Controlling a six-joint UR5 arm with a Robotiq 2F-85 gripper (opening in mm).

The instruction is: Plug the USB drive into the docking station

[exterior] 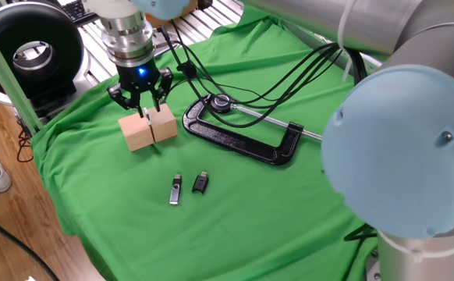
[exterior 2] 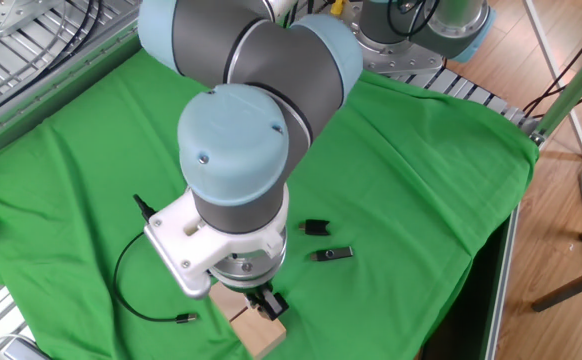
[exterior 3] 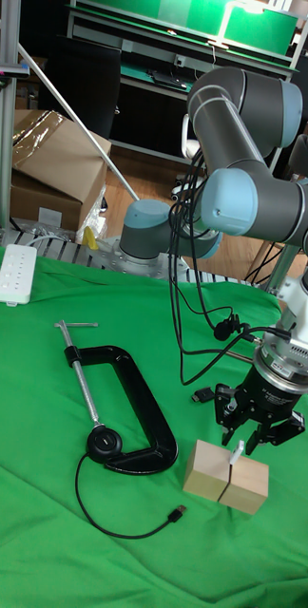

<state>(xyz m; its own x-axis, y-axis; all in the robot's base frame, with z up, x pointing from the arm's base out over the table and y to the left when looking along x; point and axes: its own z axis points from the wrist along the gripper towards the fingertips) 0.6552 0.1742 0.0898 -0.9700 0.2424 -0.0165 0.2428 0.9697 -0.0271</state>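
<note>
Green cloth (exterior: 289, 211); silver-black USB drive (exterior: 175, 189) lying flat

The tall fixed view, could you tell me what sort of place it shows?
Probably a robotics lab or workshop: cardboard boxes on the floor, a metal frame, and a green cloth under the arm.

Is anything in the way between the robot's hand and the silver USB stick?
Nothing visible. The hand hangs over the wooden block; the silver USB stick lies on bare green cloth beside it. The black clamp sits off to one side.
</note>
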